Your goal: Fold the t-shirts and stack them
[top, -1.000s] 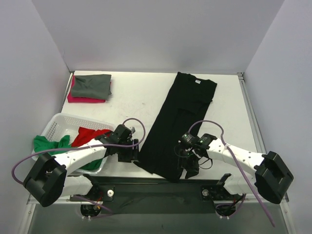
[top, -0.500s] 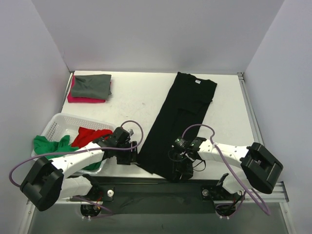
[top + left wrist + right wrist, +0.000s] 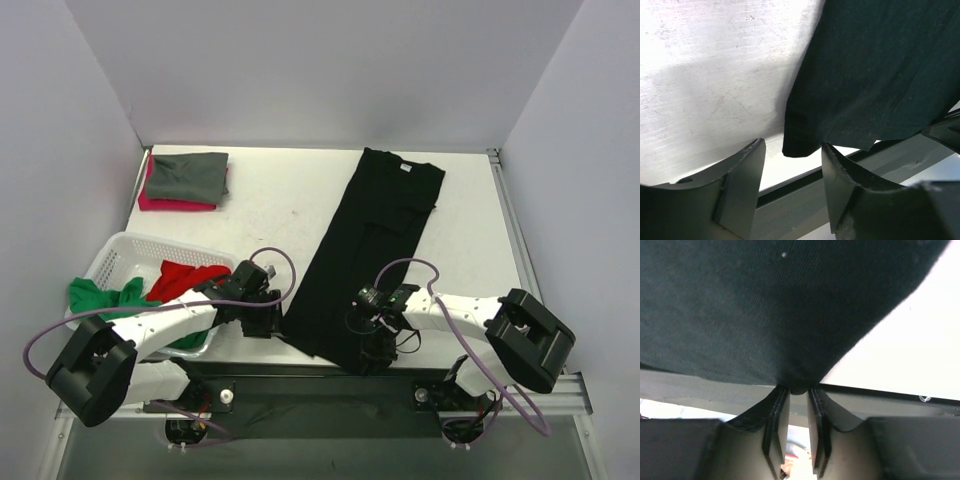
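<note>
Clamping the near hem corner of the black tee point(image 3: 765, 305) with the right gripper point(image 3: 794, 390), jaws nearly together on a bunched tip of cloth. Narrowing from a clearly wider gap a second ago, and shifting from 5 o'clock in toward 6 along the near edge of the table point(image 3: 270, 200).

Straddling the tee's other near corner with the left gripper point(image 3: 790, 150), jaws apart and gripping nothing, with the cloth tip hanging between them. Easing inward slightly over the last second, not yet biting.

Reading this as one corner secured and one pending. Probably setting up to lift the hem and carry it toward 12 o'clock for a crosswise fold.

Lying as a long narrow strip, apparently already folded lengthwise, running from 6 o'clock up toward 1 with the collar at the far end. Looking flat and matte, creasing lightly down the middle.

Sitting elsewhere: grey tee point(image 3: 188, 175) folded on pink tee point(image 3: 165, 204) at 10 o'clock; red tee point(image 3: 185, 278) and green tee point(image 3: 100, 295) spilling from the basket point(image 3: 120, 250) at 8.
</note>
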You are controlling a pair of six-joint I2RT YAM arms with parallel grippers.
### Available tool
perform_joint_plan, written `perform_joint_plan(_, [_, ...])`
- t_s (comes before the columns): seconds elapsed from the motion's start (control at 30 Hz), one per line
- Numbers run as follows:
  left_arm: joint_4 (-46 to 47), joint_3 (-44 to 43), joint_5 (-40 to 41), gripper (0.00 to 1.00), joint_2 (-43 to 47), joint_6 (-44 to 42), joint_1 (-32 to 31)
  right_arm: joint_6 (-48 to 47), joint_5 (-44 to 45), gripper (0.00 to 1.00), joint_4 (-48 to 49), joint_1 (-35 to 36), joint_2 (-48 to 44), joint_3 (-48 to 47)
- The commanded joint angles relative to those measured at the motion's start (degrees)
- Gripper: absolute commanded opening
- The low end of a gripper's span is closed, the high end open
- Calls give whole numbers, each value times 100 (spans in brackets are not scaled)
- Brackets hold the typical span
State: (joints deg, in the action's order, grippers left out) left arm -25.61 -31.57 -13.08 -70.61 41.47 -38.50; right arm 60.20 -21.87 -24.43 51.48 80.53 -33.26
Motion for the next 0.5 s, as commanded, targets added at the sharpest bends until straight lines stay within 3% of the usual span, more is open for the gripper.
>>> perform_joint_plan(0.0, [249,-59,-81,58,-76,-8,27,-61,95,19,-238,20,182,-119])
perform_joint_plan(0.47, [627,-7,-239,47,-357,-8,18,-141,42,14,-256,-7,279,-164])
